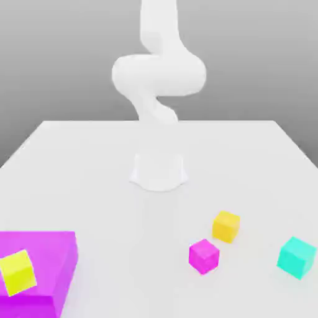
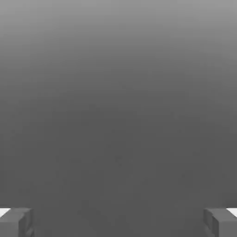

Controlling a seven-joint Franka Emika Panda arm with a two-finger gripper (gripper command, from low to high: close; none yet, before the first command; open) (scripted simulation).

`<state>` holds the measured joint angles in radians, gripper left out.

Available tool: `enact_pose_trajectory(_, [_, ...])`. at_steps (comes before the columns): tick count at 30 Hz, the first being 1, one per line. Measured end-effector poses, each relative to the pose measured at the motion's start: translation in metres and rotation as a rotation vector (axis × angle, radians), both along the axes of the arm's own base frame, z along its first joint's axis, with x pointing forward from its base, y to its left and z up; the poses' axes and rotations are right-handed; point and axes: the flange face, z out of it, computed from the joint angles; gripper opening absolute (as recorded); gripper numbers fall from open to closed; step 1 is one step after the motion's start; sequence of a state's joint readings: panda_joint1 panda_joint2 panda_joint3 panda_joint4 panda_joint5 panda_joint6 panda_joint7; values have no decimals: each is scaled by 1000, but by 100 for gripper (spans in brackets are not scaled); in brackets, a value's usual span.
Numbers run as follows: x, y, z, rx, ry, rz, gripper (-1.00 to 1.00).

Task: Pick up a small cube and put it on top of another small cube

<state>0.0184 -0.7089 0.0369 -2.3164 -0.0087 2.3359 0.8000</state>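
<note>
The gripper [image 2: 118, 222] is seen spread wide, empty. Small orange cube [image 1: 226, 225] and magenta cube [image 1: 204, 255] sit close together on the table [image 1: 81, 161]; judged light, rigid, best pinched across opposite flat faces.

Small cubes: four total. One orange cube [image 1: 226, 225], one magenta cube [image 1: 204, 256], one teal cube [image 1: 297, 256], one yellow cube [image 1: 18, 272]. Big blocks: one, a large magenta block [image 1: 53, 248]; the yellow cube sits on top of it. Desk [image 1: 81, 161]: one, white. Robot arm [image 1: 158, 74]: one, white. End effector [image 2: 118, 222]: one, with two fingers [image 2: 16, 221] counted in the hand view, set wide apart.
</note>
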Motion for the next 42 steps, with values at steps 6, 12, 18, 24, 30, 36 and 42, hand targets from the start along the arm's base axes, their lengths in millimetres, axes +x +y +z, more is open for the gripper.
enact_pose_trajectory(6, [59, 69, -104, -81, 169, 129, 0])
enact_pose_trajectory(12, [79, 139, -216, -151, 329, 274, 0])
enact_pose_trajectory(18, [60, 210, -330, -212, 484, 447, 0])
enact_pose_trajectory(24, [10, 260, -439, -252, 641, 609, 0])
enact_pose_trajectory(30, [-12, 275, -523, -258, 694, 664, 0])
enact_pose_trajectory(36, [-13, 275, -533, -260, 695, 664, -100])
enact_pose_trajectory(42, [-13, 275, -492, -259, 695, 665, -100])
